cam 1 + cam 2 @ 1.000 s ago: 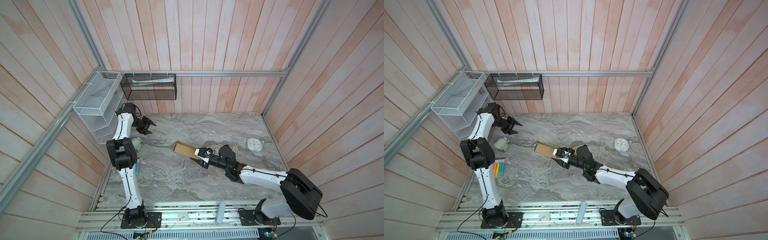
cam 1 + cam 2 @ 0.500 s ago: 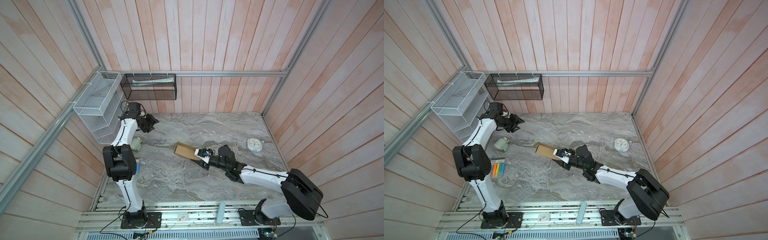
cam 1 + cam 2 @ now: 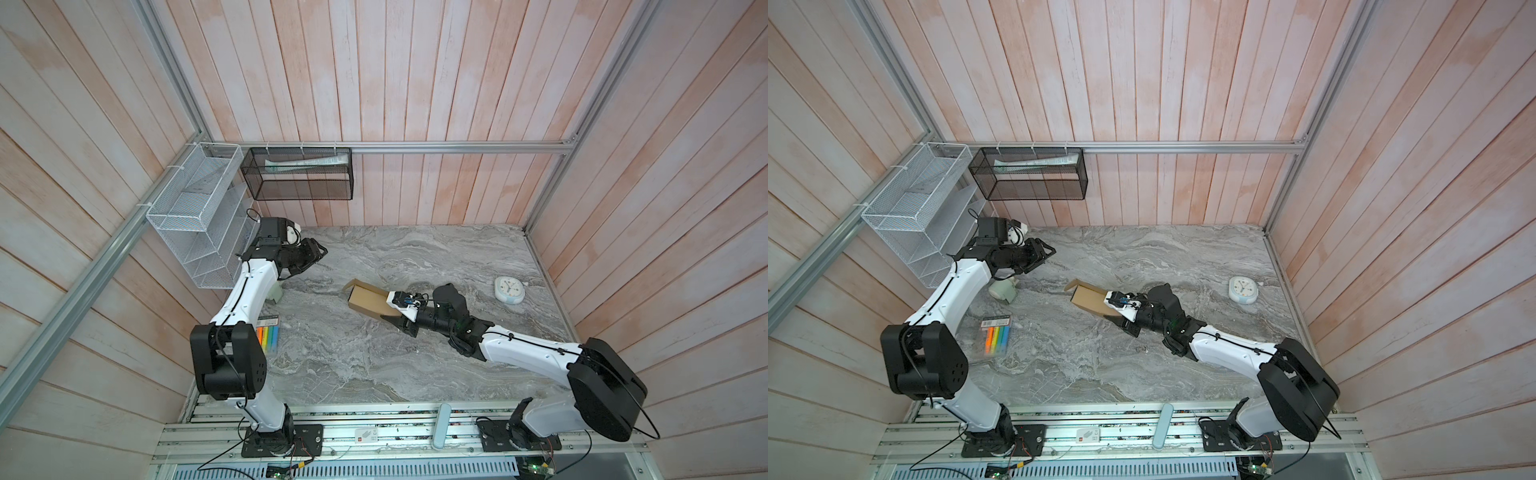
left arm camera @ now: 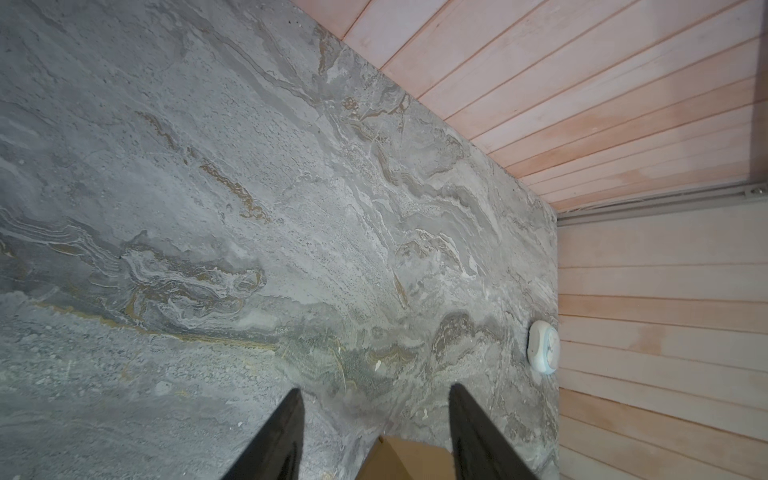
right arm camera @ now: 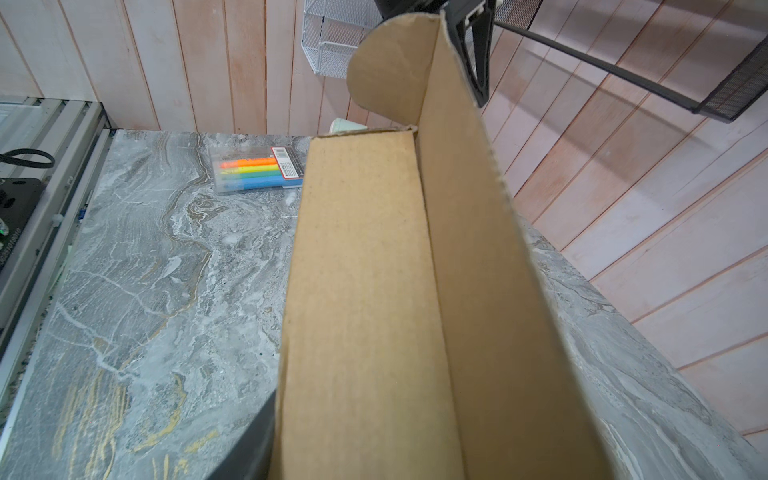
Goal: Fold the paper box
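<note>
Box (image 3: 368,300) sat mid table (image 3: 374,365), long axis near-right to far-left, flap end far-left. Right gripper (image 3: 394,312) clamped its near-right end; left gripper (image 3: 313,253) hovered far-left, jaws apart. Black basket (image 3: 299,192) held a pale tube (image 3: 307,162), probably.

1. The paper box (image 3: 368,301) is plain brown cardboard, unprinted.
2. The counter (image 3: 374,365) is grey and marbled, veined with white and ochre.
3. The marker pack (image 3: 998,338) shows orange, yellow, green and blue stripes.
4. The clock (image 3: 509,289) is white with a pale blue rim.
5. The wire basket (image 3: 195,208) is white and the mesh basket (image 3: 299,180) is black.
6. The walls (image 3: 415,83) are washed pink-and-white wooden planks.
</note>
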